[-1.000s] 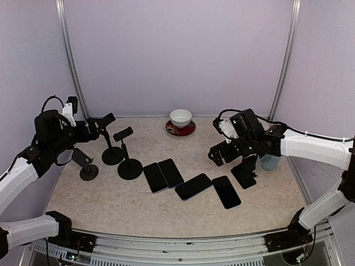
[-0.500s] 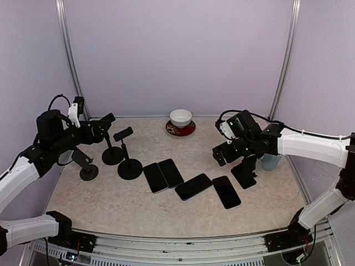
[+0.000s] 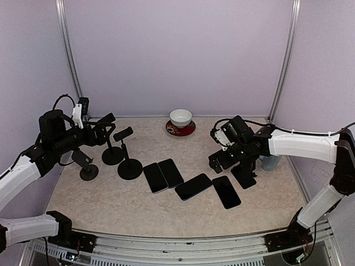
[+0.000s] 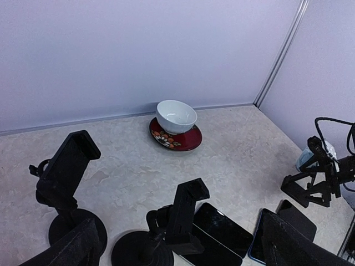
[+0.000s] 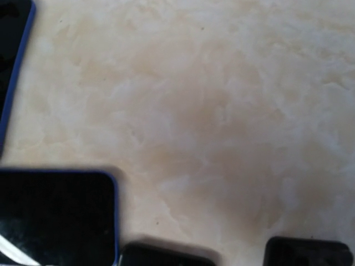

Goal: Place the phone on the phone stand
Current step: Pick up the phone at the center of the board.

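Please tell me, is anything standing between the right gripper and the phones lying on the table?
Nothing visible does. The right gripper hovers just beyond the rightmost phone with open jaws, and only bare table lies between them. The small black stand sits off to the side, not in the path.

Stands [image 4: 66,169], phones [image 4: 224,228], bowl [image 4: 176,115], perhaps cup [image 4: 303,160]

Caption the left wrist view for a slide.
White bowl on a red saucer near the back wall, two empty phone stands and flat phones in front.
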Controlling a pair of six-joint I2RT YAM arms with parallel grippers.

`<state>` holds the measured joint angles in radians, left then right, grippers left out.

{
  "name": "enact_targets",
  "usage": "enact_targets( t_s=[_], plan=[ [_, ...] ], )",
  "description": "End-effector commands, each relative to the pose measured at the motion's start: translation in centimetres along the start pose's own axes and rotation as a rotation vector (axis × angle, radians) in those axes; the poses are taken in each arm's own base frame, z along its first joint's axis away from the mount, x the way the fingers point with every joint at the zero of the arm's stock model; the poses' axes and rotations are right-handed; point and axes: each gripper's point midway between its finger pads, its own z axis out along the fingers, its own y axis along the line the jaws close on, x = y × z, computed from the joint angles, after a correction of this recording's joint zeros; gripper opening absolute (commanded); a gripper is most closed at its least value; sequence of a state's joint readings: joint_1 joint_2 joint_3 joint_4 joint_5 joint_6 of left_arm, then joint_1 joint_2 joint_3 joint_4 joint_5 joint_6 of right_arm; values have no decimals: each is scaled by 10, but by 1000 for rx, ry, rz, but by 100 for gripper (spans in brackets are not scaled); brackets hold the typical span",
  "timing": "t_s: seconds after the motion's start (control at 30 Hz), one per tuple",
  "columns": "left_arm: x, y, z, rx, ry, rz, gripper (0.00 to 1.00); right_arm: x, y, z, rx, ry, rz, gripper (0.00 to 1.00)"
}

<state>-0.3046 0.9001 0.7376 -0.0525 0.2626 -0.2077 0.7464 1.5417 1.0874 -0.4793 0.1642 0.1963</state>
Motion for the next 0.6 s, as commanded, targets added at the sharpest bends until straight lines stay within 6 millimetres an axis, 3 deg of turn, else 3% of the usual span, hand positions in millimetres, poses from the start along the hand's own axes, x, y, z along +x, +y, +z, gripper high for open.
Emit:
enact_targets(
  t_s=[0.0,0.37,0.57],
  plan=[
    [-8,-9,-4,33,-37,37,99,16,8,4,-23,59,7,100],
    [-8,-3,-4,-1,-38,29,99,50,21,25,30,172,84,100],
    [-9,-3,-6,-14,-44,40,99,66,14,30,87,219,116,100]
  ],
)
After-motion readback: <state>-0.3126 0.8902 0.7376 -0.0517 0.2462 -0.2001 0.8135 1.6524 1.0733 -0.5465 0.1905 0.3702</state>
